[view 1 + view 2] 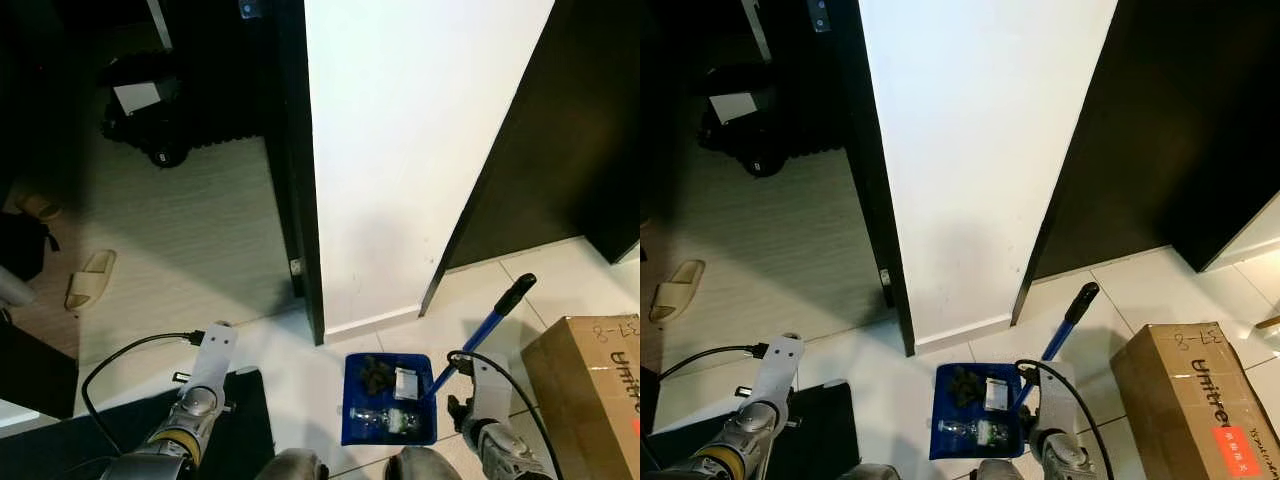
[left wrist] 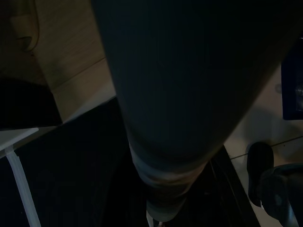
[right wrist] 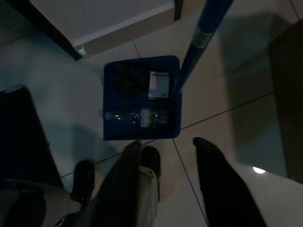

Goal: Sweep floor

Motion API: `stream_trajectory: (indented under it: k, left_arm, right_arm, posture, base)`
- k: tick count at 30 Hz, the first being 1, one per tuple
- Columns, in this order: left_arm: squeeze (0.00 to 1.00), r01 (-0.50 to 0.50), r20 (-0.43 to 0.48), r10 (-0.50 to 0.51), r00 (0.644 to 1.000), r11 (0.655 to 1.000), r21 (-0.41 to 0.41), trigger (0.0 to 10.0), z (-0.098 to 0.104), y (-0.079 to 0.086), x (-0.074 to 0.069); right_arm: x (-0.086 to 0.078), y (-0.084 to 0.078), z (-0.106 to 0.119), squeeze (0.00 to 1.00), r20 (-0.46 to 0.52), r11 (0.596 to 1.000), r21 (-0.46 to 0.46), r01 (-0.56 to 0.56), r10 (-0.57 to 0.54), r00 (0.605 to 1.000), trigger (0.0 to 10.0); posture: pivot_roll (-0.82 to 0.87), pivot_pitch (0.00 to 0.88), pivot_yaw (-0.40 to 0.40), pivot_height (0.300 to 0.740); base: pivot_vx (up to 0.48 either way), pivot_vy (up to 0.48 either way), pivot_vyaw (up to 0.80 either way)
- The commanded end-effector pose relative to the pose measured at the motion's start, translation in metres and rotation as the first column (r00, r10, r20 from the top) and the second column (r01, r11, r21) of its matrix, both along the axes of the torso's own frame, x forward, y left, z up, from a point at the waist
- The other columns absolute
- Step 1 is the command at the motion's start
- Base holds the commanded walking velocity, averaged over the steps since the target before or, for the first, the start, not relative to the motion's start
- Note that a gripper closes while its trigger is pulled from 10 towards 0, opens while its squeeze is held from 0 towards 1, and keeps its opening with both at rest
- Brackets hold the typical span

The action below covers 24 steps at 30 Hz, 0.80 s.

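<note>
Right gripper (image 3: 168,151) hangs low over the near edge of the blue dustpan (image 1: 388,398), fingers (image 3: 222,184) spread apart, holding nothing. Left gripper (image 1: 215,340) sits low on the left above a black mat (image 1: 130,440); finger state can't be told, wrist view too dark. Dustpan lies flat on pale tile floor (image 1: 290,350), just in front of the robot's feet. Inside: dark debris clump (image 1: 376,374), small white packet (image 1: 405,382), clear plastic bottle (image 1: 385,419) lying crosswise. Blue handle (image 1: 480,335) rises from the pan's right side, long axis slanting up and away to the right, black grip end (image 1: 520,285) far. Cardboard box (image 1: 590,385) close on the right. White wall end (image 1: 400,170) and baseboard just beyond the pan; dark door panel right of it. Open floor to the left, through the doorway, with a beige slipper (image 1: 90,280) there.
</note>
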State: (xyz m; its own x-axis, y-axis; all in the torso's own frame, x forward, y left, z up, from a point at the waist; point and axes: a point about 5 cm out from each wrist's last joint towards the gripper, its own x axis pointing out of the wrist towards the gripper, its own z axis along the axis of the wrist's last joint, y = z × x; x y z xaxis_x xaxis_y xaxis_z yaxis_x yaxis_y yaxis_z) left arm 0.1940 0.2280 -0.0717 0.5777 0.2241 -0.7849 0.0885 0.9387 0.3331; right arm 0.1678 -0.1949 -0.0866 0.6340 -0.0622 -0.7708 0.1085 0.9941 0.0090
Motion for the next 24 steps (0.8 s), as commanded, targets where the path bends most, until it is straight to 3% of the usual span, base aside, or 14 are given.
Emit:
stream_trajectory:
  k: [1,2,4,6,7,8,10,11,14,19,20,21,22,24]
  left_arm:
    - [0.00,0.007,-0.023,-0.007,1.000,1.000,0.018,10.0,-0.0006,0.0012,-0.0010]
    - [0.00,0.007,-0.023,-0.007,1.000,1.000,0.017,10.0,-0.0006,0.0011,-0.0010]
    - [0.00,0.008,-0.023,-0.008,1.000,1.000,0.017,10.0,-0.0006,0.0011,-0.0009]
    - [0.00,0.008,-0.023,-0.008,1.000,1.000,0.017,10.0,-0.0006,0.0011,-0.0009]
    - [0.00,0.008,-0.023,-0.008,1.000,1.000,0.017,10.0,-0.0006,0.0012,-0.0009]
    - [0.00,0.008,-0.023,-0.008,1.000,1.000,0.017,10.0,-0.0006,0.0011,-0.0009]
    - [0.00,0.008,-0.023,-0.008,1.000,1.000,0.017,10.0,-0.0006,0.0011,-0.0009]
    - [0.00,0.009,-0.023,-0.008,1.000,1.000,0.017,10.0,-0.0006,0.0012,-0.0009]
    - [0.00,0.009,-0.023,-0.008,1.000,1.000,0.018,10.0,-0.0006,0.0014,-0.0010]
    - [0.00,0.009,-0.024,-0.008,1.000,1.000,0.020,10.0,-0.0006,0.0019,-0.0014]
    - [0.00,0.009,-0.024,-0.008,1.000,1.000,0.021,10.0,-0.0007,0.0022,-0.0017]
    - [0.00,0.009,-0.024,-0.008,1.000,1.000,0.021,10.0,-0.0007,0.0022,-0.0017]
    - [0.00,0.009,-0.024,-0.009,1.000,1.000,0.021,10.0,-0.0008,0.0023,-0.0019]
    - [0.00,0.010,-0.024,-0.010,1.000,1.000,0.022,10.0,-0.0008,0.0027,-0.0022]
  right_arm:
    - [-0.0022,-0.0010,-0.0011,0.21,-0.013,1.000,0.003,0.006,-0.005,1.000,6.5]
    - [-0.0021,-0.0013,-0.0011,0.66,-0.013,1.000,0.000,0.004,-0.004,1.000,10.0]
    - [-0.0022,-0.0014,-0.0010,0.98,-0.012,1.000,0.004,0.008,-0.007,1.000,10.0]
    - [-0.0022,-0.0014,-0.0010,0.98,-0.011,1.000,0.005,0.008,-0.008,1.000,10.0]
    - [-0.0023,-0.0019,-0.0010,1.00,-0.010,1.000,0.004,0.010,-0.010,1.000,6.4]
    - [-0.0026,-0.0028,-0.0009,0.95,-0.010,1.000,-0.001,0.010,-0.010,1.000,1.6]
    - [-0.0028,-0.0035,-0.0009,0.73,-0.011,1.000,-0.004,0.010,-0.010,1.000,0.0]
    - [-0.0029,-0.0040,-0.0009,0.44,-0.011,1.000,-0.006,0.010,-0.011,1.000,0.0]
    - [-0.0026,-0.0034,-0.0008,0.00,-0.011,1.000,-0.008,0.009,-0.009,1.000,0.0]
    - [-0.0026,-0.0022,-0.0010,0.00,-0.012,1.000,-0.009,0.005,-0.005,1.000,0.0]
    - [-0.0031,-0.0017,-0.0014,0.00,-0.017,1.000,-0.010,0.000,0.000,1.000,3.3]
    - [-0.0031,-0.0017,-0.0014,0.00,-0.017,1.000,-0.010,0.000,0.000,1.000,3.3]
    - [-0.0033,-0.0015,-0.0016,0.00,-0.020,1.000,-0.010,-0.003,0.003,1.000,10.0]
    - [-0.0027,-0.0022,-0.0012,0.00,-0.021,0.999,-0.033,-0.028,0.027,0.999,10.0]
  posture:
    - [0.06,0.000,0.009,0.740]
    - [0.06,0.000,0.009,0.740]
    - [0.05,0.000,0.009,0.740]
    - [0.05,0.000,0.009,0.740]
    - [0.06,0.000,0.009,0.740]
    - [0.06,0.000,0.009,0.740]
    - [0.06,0.000,0.009,0.740]
    - [0.06,0.000,0.009,0.740]
    - [0.06,0.000,0.010,0.740]
    - [0.06,0.000,0.011,0.740]
    - [0.06,0.000,0.011,0.740]
    - [0.06,0.000,0.011,0.740]
    - [0.06,0.000,0.011,0.740]
    - [0.06,0.000,0.011,0.740]
  base:
    - [0.000,0.000,0.00]
    - [0.000,0.000,0.00]
    - [0.000,0.000,0.00]
    - [0.000,0.000,0.00]
    - [0.000,0.000,0.00]
    - [0.000,0.000,0.00]
    - [0.000,0.000,0.00]
    - [0.000,0.000,0.00]
    - [0.000,0.000,0.00]
    - [0.000,0.000,0.00]
    - [0.000,0.000,0.00]
    - [0.000,0.000,0.00]
    - [0.000,0.000,0.00]
    - [0.000,0.000,0.00]
